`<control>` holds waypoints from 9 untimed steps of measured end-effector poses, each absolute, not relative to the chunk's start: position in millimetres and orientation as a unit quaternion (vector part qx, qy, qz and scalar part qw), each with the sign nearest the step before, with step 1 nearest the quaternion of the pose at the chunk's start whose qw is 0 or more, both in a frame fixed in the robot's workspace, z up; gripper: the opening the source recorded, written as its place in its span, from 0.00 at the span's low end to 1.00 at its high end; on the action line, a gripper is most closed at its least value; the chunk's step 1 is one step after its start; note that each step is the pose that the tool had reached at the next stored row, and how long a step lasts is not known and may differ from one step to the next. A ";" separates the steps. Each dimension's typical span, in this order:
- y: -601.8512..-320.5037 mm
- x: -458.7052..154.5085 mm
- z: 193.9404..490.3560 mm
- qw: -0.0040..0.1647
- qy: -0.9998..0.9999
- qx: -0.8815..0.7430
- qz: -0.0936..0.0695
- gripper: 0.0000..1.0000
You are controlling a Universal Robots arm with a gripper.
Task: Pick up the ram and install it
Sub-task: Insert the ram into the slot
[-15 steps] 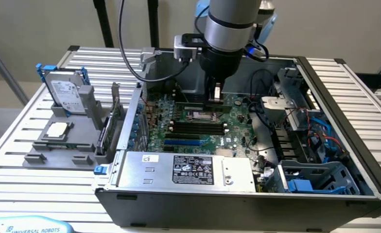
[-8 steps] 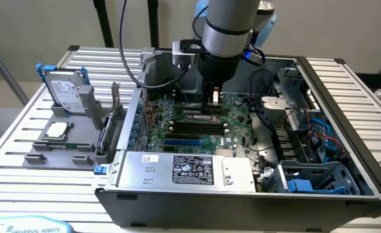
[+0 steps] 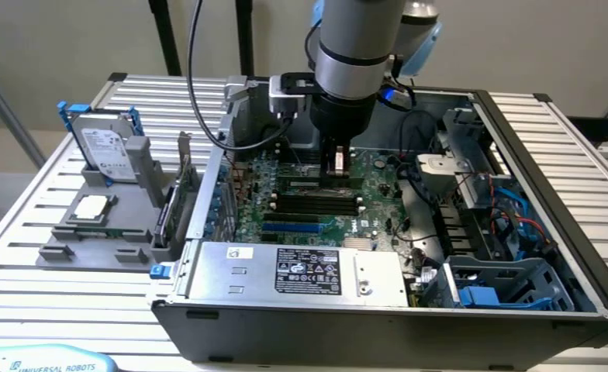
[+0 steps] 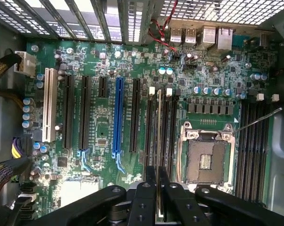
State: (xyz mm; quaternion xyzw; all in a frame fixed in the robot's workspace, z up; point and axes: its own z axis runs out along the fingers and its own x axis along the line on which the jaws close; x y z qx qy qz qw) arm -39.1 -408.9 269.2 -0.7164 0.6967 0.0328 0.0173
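Ram [image 4: 159, 141] — thin stick seen edge-on — clamped in the nearly closed pincer [image 4: 157, 181], above the motherboard's [image 4: 104, 127] black slots.

The motherboard [image 4: 109, 122] is glossy green circuit board, studded with shiny metal-capped cylinders. Beside its empty processor socket [image 4: 205, 160], framed in bright bare metal, the memory slots [image 4: 168, 127] are matt black plastic. The ram [image 4: 159, 141] shows a thin pale edge between the gripper [image 4: 157, 188] fingers, which are smooth, slightly glossy black plastic or metal. Around the motherboard, the computer case [image 3: 552, 155] is dull grey sheet metal.
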 end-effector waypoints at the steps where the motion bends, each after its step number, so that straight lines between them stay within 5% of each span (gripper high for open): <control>1: -408.9 -39.4 268.2 0.018 0.697 -0.716 0.031 0.14; 9: -408.9 -40.5 258.8 0.010 0.698 -0.716 0.018 0.14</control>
